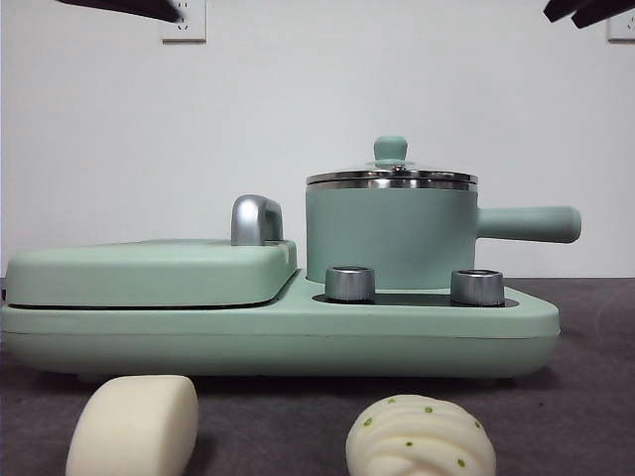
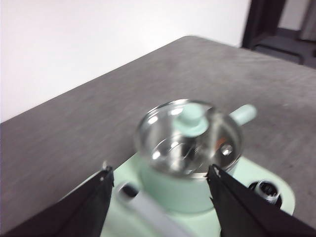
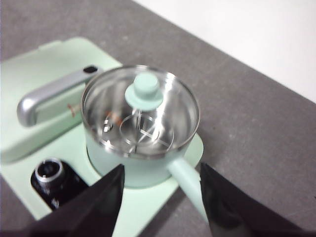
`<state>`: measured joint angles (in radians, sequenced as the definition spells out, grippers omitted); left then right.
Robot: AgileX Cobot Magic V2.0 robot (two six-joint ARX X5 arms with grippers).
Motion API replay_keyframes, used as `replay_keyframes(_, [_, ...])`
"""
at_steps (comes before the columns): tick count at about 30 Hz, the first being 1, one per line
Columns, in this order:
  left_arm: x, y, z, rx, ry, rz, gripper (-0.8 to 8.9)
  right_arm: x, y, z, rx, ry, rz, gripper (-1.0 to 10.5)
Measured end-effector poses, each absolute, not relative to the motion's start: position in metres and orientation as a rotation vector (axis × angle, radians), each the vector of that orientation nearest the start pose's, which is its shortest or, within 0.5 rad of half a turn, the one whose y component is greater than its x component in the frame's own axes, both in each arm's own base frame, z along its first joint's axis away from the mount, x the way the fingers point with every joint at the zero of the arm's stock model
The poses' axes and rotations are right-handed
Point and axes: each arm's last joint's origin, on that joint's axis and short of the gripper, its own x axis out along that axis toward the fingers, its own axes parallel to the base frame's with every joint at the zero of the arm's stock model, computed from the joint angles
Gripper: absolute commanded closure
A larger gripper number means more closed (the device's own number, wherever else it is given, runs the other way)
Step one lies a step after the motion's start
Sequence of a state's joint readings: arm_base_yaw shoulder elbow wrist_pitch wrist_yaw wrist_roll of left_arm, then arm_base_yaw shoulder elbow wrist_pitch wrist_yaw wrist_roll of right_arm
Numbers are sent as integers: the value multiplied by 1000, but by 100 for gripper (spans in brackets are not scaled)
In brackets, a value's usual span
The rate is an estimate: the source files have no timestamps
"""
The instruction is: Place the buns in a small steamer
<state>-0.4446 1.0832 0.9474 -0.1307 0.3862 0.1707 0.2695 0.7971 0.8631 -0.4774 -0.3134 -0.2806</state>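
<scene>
Lid (image 1: 391, 177) on pot (image 1: 390, 236) blocks loading — both buns, plain (image 1: 134, 426) and speckled (image 1: 421, 436), wait near; left gripper (image 2: 159, 180) and right gripper (image 3: 162, 178) hover, jaws apart, empty.

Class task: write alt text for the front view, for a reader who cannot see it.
A mint-green steamer with its glass lid on stands on a green cooker, handle pointing right, beside a flat griddle cover. Two buns lie in front on the table: a plain bun and a speckled bun.
</scene>
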Motion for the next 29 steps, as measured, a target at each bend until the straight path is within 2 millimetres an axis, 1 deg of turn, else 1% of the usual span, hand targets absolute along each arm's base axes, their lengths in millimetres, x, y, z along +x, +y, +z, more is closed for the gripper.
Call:
replay_keyframes(2, [218,-123,334,168,187,-873,504,156,52,332,-236,322,623,702])
replay_keyframes(6, [238,-150,318,139,163,-920,505,157,53,335,-195,305,613,702])
replay_keyframes(11, [261,-178,300,93,175,-957,504,157,53,335,-185,301,611,702])
replay_keyframes(19, [297,-222,294,84,207,-1004,504,157,53,335,-185,301,611,702])
replay_keyframes(24, [312,-242,285,88,229,-1022,504,157,53,335,-185,301,611,702])
replay_keyframes(29, [317,-251,270,97,264,-1034,505,157,53,335,-185,301,611,702])
